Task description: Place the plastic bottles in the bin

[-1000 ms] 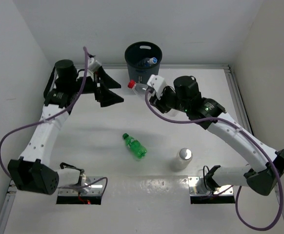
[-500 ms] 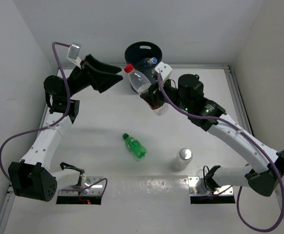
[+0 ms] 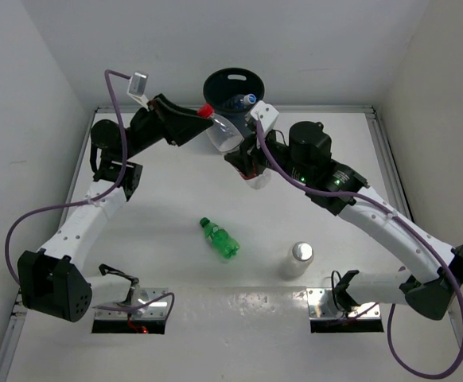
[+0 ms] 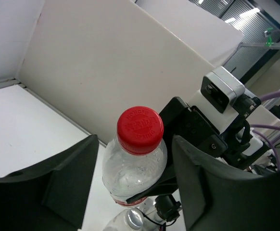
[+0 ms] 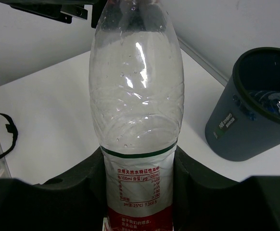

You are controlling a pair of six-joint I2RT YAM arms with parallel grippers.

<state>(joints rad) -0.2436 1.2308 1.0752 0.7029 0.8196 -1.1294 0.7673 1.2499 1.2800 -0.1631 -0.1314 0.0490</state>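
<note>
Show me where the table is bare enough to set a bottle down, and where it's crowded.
Bare: the table's left-centre, between the left arm and the green bottle; also the far-right corner, beyond the right arm. Tighter: the gap between the green bottle and the silver-topped bottle. Crowded: in front of the bin, where both arms' jaws flank the red-capped bottle.

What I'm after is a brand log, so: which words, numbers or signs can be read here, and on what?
"(µg/100ml)" and "pH(25°C) 7.3±0.5": printed label of the red-capped bottle; the Chinese lines around them are too small to be sure of.
Raised lettering on its red cap: too blurred to read.
White lettering on the bin: too small to read.
</note>
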